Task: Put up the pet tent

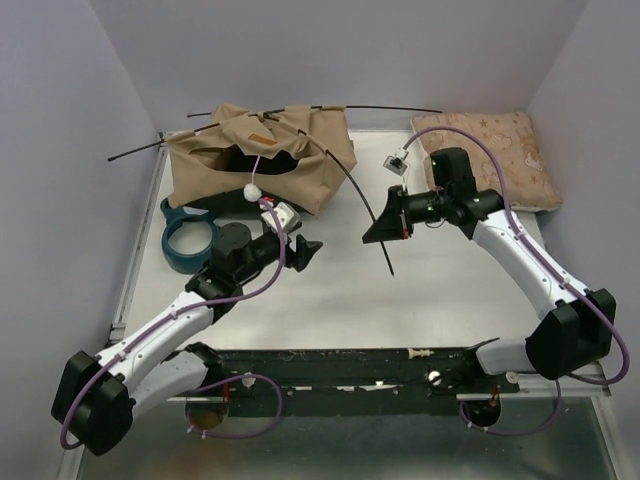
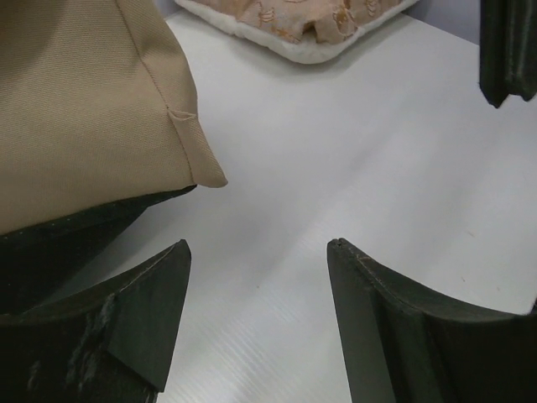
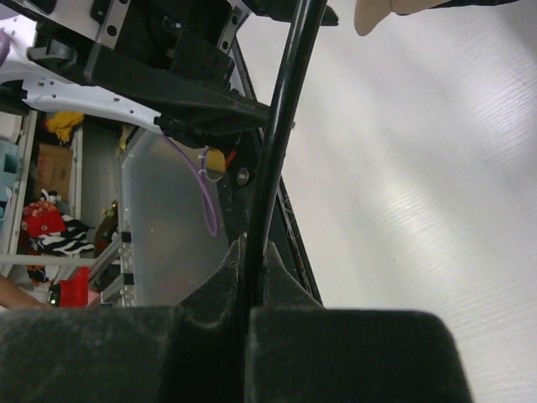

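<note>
1. Pet tent (image 1: 300, 150): tan fabric in a slumped heap at the upper left-centre of the top view, against the back wall. Its dark front opening faces the arms. The interior is in shadow and its contents cannot be told.
2. Label patch (image 1: 260, 139): orange-brown, on the tent's top face.
3. Pom-pom (image 1: 252, 191): white ball hanging on a thin cord in front of the opening.
4. Black pole (image 1: 355, 185): curves from the tent's right side down and right across the table (image 1: 420, 300).
5. Upper pole (image 1: 390, 108): juts right from the tent top along the back wall.
6. Left-hand pole (image 1: 135, 153): sticks out leftward from the tent.
7. Right gripper (image 1: 385, 228): right of centre, fingers pressed together and pinching the black pole near its lower end. The wrist view shows the pole rising out of the closed fingertips.
8. Left gripper (image 1: 300, 250): just below the tent's front edge, fingers spread apart. Bare table shows between them, with the tent's fabric corner near the left finger.
9. Teal ring (image 1: 190, 240): lies flat just beside the tent's front left corner. Whether anything lies in its hollow cannot be told.
10. Cushion (image 1: 495, 150): pink, patterned, flat in the upper right corner, well apart from the tent.
</note>
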You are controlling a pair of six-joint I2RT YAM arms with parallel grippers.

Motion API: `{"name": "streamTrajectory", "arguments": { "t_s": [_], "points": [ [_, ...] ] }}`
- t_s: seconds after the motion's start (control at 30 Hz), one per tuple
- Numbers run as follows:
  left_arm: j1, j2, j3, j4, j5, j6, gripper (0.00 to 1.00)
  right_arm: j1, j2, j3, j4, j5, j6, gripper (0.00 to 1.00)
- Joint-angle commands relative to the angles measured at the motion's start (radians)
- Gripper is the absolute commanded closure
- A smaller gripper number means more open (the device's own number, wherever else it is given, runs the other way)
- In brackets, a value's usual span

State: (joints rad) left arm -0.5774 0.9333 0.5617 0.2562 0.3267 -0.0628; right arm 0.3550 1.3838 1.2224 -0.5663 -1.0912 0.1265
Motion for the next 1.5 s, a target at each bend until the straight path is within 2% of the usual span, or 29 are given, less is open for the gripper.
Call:
{"name": "streamTrajectory", "arguments": {
  "t_s": [0.0, 0.2, 0.7, 0.77, 0.87, 0.93, 1.03, 1.17, 1.47],
  "points": [
    [-0.033, 0.05, -0.008, 0.133, -0.201, 0.018, 0.24, 0.018, -0.054, -0.021, 0.197, -0.041, 0.051, 0.99],
    [-0.042, 0.096, 0.017, 0.186, -0.204, 0.012, 0.3, 0.029, -0.074, -0.049, 0.227, -0.033, 0.076, 0.99],
    [-0.061, 0.157, 0.055, 0.236, -0.236, 0.006, 0.35, 0.041, -0.089, -0.077, 0.269, -0.019, 0.108, 0.99],
    [-0.062, 0.164, 0.063, 0.233, -0.232, 0.001, 0.39, 0.042, -0.094, -0.084, 0.281, -0.018, 0.116, 0.99],
    [-0.062, 0.185, 0.078, 0.221, -0.236, -0.003, 0.5, 0.044, -0.097, -0.089, 0.293, -0.021, 0.13, 0.99],
    [-0.062, 0.194, 0.078, 0.218, -0.239, 0.001, 0.52, 0.044, -0.1, -0.089, 0.302, -0.021, 0.14, 0.99],
    [-0.062, 0.193, 0.066, 0.224, -0.227, 0.012, 0.51, 0.044, -0.1, -0.087, 0.31, -0.021, 0.15, 0.99],
    [-0.062, 0.191, 0.049, 0.218, -0.236, 0.012, 0.39, 0.044, -0.104, -0.087, 0.312, -0.026, 0.154, 0.99],
    [-0.062, 0.232, 0.063, 0.212, -0.282, 0.044, 0.45, 0.044, -0.114, -0.093, 0.319, -0.038, 0.171, 0.99]
  ]
}}
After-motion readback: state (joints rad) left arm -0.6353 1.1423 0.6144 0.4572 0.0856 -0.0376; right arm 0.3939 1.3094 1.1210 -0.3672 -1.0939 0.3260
